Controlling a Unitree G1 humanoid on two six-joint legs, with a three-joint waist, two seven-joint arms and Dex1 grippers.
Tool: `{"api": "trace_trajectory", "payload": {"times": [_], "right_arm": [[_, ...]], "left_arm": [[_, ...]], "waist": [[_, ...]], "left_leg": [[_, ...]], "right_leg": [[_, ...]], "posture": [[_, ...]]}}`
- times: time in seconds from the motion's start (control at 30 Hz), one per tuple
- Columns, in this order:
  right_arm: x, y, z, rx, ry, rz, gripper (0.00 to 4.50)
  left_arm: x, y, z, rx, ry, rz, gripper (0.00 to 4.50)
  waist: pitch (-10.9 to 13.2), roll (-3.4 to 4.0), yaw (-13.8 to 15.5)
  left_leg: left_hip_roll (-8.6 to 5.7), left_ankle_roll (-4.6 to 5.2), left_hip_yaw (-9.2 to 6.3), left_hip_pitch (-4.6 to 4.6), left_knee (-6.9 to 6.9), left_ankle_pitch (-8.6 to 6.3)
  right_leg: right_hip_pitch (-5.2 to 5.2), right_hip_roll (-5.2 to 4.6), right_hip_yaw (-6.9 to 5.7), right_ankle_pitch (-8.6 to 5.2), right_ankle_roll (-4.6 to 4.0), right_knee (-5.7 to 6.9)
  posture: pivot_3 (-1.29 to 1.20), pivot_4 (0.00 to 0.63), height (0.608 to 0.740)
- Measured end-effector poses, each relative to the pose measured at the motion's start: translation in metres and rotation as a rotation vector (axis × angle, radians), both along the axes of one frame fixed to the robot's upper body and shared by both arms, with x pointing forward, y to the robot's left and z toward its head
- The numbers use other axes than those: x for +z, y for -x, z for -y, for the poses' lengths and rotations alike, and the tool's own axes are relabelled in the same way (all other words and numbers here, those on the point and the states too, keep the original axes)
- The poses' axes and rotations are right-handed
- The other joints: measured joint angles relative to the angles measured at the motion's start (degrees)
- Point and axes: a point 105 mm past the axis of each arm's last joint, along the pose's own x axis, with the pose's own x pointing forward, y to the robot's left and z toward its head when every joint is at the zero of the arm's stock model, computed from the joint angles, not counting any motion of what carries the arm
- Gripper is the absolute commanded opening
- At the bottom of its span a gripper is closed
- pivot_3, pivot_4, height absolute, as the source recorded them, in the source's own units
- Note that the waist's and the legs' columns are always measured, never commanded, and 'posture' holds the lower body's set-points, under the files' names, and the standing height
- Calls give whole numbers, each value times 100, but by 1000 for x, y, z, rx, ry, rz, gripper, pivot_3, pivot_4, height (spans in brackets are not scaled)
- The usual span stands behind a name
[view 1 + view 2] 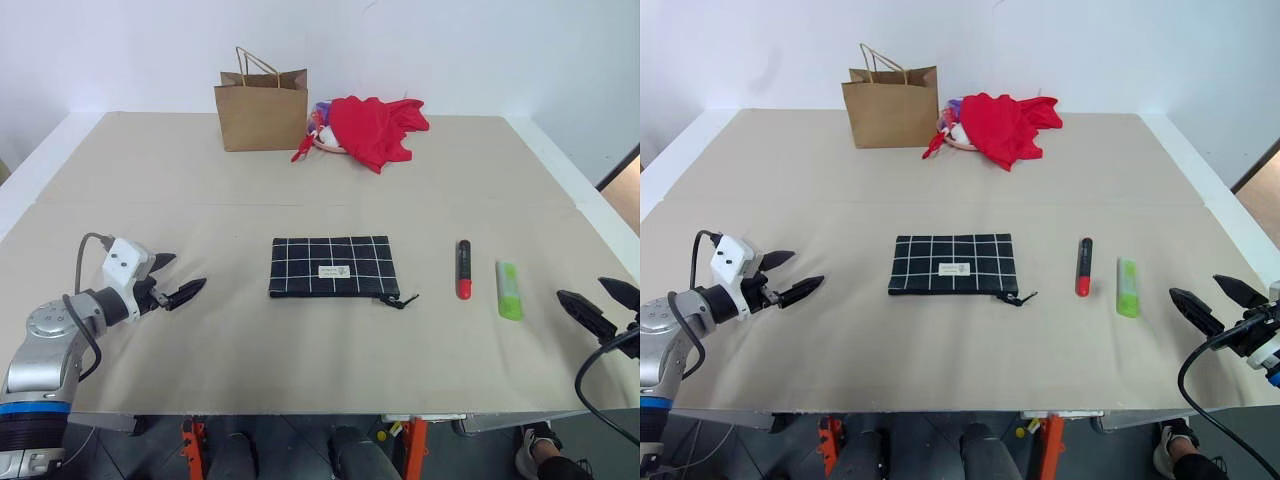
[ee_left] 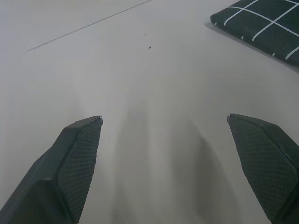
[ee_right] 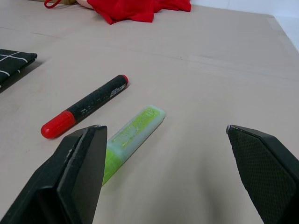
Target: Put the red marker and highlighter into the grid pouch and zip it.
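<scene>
The grid pouch [image 1: 333,266] lies flat at the table's middle, its zipper pull at the near right corner. To its right lies the red marker [image 1: 463,268], black barrel with the red end toward me. The light-green highlighter [image 1: 509,289] sits just right of it. My left gripper [image 1: 172,279] hovers open over bare table left of the pouch, pointing toward it; the pouch corner [image 2: 261,25] is ahead of its fingers. Open as well, my right gripper [image 1: 602,300] stands at the table's right edge, beside the highlighter [image 3: 133,134] and marker [image 3: 86,105].
A brown paper bag [image 1: 261,110] stands at the back of the table, with a red cloth heap [image 1: 375,128] beside it. A fold line crosses the beige table [image 1: 300,205] behind the pouch.
</scene>
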Motion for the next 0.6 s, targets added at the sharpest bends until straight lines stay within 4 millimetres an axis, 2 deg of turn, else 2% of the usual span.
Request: {"api": "trace_trajectory", "payload": {"times": [0.6], "right_arm": [[-1, -8, -8, 31, 0, -6, 4396]], "left_arm": [[5, 6, 10, -105, 3, 11, 4410]], "waist": [[0, 1, 1]], "left_leg": [[0, 0, -1, 0, 0, 0]], "right_leg": [[1, 0, -1, -1, -2, 0]], "posture": [[0, 150, 740]]}}
